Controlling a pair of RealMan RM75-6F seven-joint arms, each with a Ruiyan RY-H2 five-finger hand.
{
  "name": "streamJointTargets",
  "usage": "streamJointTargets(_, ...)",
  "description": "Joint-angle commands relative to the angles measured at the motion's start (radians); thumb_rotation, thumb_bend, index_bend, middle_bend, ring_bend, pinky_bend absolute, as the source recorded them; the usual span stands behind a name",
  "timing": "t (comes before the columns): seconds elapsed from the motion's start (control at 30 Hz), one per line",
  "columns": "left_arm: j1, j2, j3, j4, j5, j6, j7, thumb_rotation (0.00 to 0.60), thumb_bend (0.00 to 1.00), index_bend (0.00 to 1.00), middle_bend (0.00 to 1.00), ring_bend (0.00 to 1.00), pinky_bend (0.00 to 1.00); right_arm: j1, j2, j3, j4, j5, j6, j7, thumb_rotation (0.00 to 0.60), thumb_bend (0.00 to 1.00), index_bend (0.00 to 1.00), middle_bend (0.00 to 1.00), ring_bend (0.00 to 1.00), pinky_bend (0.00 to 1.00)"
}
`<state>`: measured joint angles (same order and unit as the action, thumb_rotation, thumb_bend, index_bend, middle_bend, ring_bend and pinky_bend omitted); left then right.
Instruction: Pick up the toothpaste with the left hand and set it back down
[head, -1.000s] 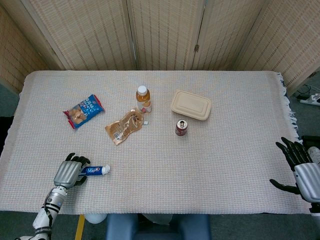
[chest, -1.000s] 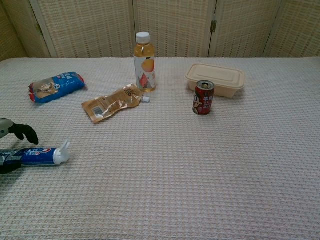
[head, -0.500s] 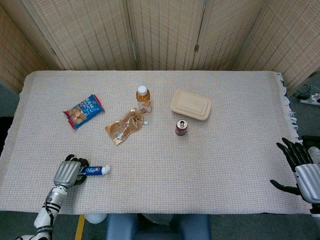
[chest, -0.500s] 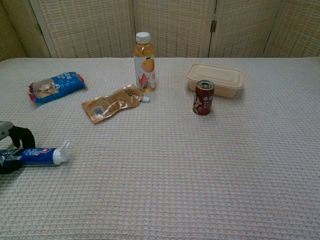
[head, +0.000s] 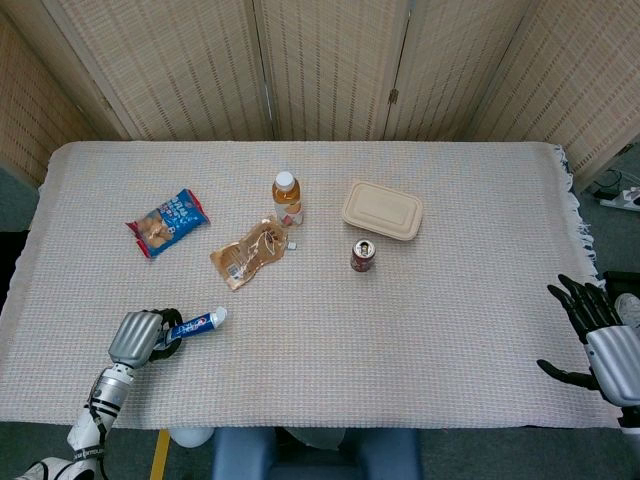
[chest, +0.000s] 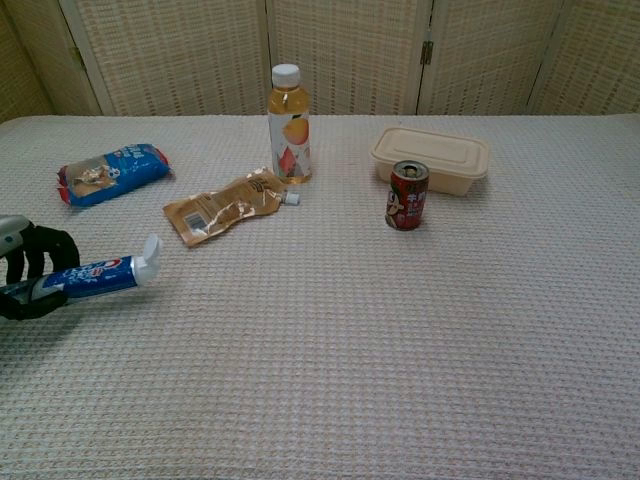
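1. The left hand (head: 140, 335) sits at the near left edge of the table (head: 450, 330), its fingers wrapped around the tail end of the toothpaste (head: 197, 324). In the chest view the same hand (chest: 28, 275) clasps the tube (chest: 100, 275) with the white cap end pointing right and tipped upward.
2. The tube looks raised off the cloth at its cap end, so the lift seems to be under way. Whether the tail end has cleared the table I cannot tell.
3. The task's next step is to carry the tube over toward the tan pouch and the juice bottle. It lies well apart from the blue snack bag (head: 167, 221) and the tan pouch (head: 250, 252), so nothing crowds the lift.
4. Further right stand the juice bottle (head: 287, 197), the red can (head: 363, 255) and the beige lidded box (head: 382, 210), all well away from the tube now.
5. The right hand (head: 598, 325) hangs at the far right edge with fingers spread, grasping nothing.
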<state>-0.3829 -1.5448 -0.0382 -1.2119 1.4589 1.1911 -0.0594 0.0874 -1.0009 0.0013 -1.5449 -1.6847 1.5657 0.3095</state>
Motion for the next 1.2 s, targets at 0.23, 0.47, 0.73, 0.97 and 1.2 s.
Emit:
streamJointTargets(0.23,-0.057,0.053,0.0,-0.017,0.157,0.107,-0.186,0.6,0.83,0.77,0.79,0.69,0.66,0.074,0.06,-0.001,-0.111,-0.112,-0.041,-0.05,0.6,0.11,0.05,0.07,0.04,0.0)
streamJointTargets(0.47,-0.112,0.111,-0.008,-0.169,0.217,0.104,-0.148,0.6,0.84,0.78,0.8,0.7,0.66,0.173,0.098,0.022,-0.276,-0.172,-0.145,-0.126,0.6,0.23,0.11,0.08,0.04,0.0)
streamJointTargets(0.73,-0.162,0.143,-0.028,-0.31,0.216,0.056,-0.079,0.6,0.84,0.78,0.8,0.7,0.67,0.317,0.089,0.061,-0.471,-0.184,-0.356,-0.257,0.6,0.32,0.16,0.09,0.05,0.0)
streamJointTargets(0.97,-0.189,0.15,-0.048,-0.39,0.193,0.028,-0.034,0.6,0.84,0.78,0.8,0.7,0.67,0.431,0.032,0.119,-0.553,-0.078,-0.528,-0.369,0.6,0.32,0.28,0.09,0.03,0.0)
streamJointTargets(1.2,-0.205,0.141,-0.056,-0.434,0.172,0.007,0.002,0.6,0.84,0.78,0.8,0.7,0.67,0.511,-0.04,0.169,-0.567,0.024,-0.607,-0.441,0.6,0.32,0.31,0.09,0.05,0.0)
